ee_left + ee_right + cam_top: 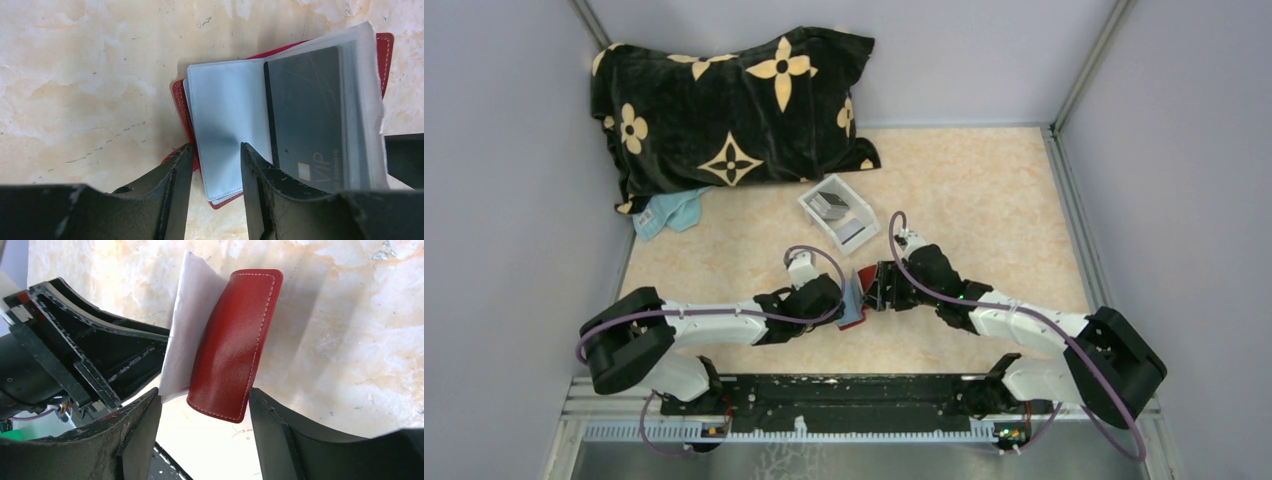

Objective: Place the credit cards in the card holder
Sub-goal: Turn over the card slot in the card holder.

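**Q:** Marbled table (984,200), two arms meeting: where is the card holder (861,292) lying?

**A:** Between them. Right pincer (204,394) is pinching its red cover (230,340), long axis pointing away along the fingers; left pincer (216,147) is straddling a clear sleeve (225,110), spread.

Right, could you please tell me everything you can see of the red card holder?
The red leather-look card holder, white-stitched, is open and bowed over the marbled table, clamped by the right gripper. Its clear plastic sleeves fan out; one holds a dark grey VIP card. The left gripper straddles an empty sleeve, jaws apart.
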Robot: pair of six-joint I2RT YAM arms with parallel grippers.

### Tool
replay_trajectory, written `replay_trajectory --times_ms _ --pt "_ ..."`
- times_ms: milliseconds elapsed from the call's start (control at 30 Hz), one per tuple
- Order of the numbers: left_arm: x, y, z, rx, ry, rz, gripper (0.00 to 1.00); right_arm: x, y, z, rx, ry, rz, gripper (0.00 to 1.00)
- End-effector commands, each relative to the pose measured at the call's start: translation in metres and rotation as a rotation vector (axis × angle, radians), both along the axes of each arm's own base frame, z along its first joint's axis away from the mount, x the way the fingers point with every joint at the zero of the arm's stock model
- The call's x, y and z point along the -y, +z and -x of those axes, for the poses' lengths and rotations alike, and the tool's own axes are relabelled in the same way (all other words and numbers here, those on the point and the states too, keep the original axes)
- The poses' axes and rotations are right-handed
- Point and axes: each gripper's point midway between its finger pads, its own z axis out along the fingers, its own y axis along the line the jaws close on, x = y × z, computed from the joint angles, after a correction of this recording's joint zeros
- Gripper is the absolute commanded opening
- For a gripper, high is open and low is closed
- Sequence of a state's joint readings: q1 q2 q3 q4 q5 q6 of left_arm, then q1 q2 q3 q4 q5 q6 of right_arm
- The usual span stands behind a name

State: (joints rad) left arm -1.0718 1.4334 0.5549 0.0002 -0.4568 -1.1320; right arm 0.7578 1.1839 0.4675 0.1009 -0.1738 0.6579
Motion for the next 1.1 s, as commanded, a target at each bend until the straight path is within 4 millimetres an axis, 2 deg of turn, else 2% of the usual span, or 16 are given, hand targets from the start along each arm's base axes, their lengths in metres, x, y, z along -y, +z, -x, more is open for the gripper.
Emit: replay_trajectory --times_ms 0,233,600,1067 --pt "-0.032 -0.053 0.036 -0.173 -0.053 -0.165 0.47 -0.021 0.041 -0.009 0.096 0.029 -0.068 0.65" --pt "-0.033 -0.052 0.036 -0.171 -0.053 -0.168 0.47 -0.031 0.054 -0.005 0.119 0.047 -0.076 0.65" --pt "-0.036 -0.050 0.038 -0.171 -0.050 -0.165 0.47 -0.053 0.050 0.005 0.107 0.093 -0.084 0.65" --pt "-0.049 -0.027 0.039 -0.135 -0.018 -0.132 0.47 -0.071 0.062 0.012 0.138 0.113 -0.083 0.65"
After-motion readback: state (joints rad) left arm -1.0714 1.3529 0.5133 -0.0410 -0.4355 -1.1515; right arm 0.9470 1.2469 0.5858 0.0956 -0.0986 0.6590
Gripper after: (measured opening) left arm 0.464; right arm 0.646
